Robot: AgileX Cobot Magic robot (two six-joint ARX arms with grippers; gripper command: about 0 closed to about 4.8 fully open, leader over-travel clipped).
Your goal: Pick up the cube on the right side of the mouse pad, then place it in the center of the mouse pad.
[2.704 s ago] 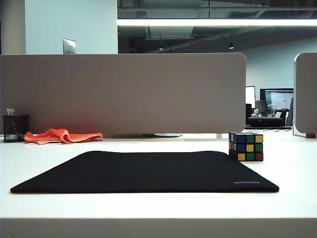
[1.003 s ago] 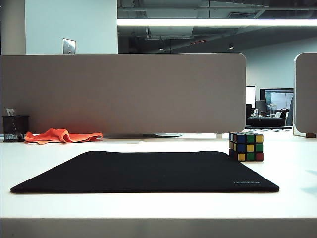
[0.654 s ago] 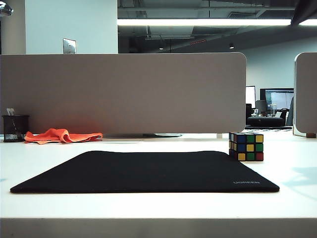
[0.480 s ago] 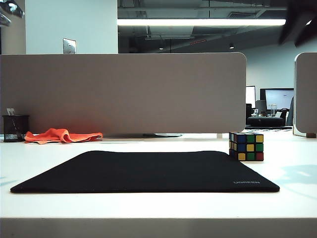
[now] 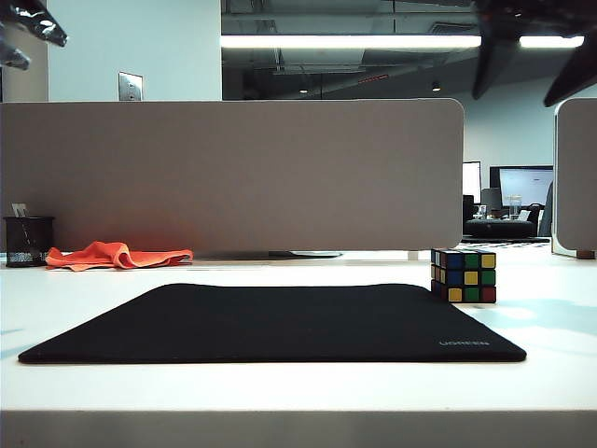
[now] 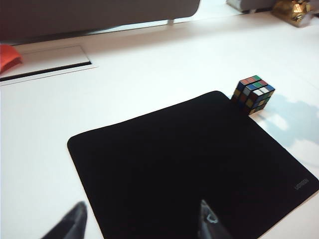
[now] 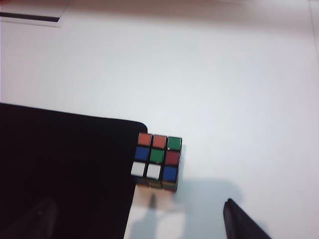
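A long ceiling lamp (image 5: 373, 42) lights the scene brightly. The white counter (image 6: 149, 64) looks overexposed in both wrist views. Soft bluish shadows fall beside the cube (image 7: 157, 160). The right gripper (image 5: 532, 79) appears dark and blurred.

Left gripper (image 6: 142, 221), right gripper (image 7: 139, 219): only fingertips in frame; exterior crops both.

White desk (image 5: 280, 387) — mouse pad (image 5: 280, 322), cube (image 5: 464, 275).

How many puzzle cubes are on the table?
1. The puzzle cube sits on the white table, right beside the far right corner of the black mouse pad. No other cube shows in any view.
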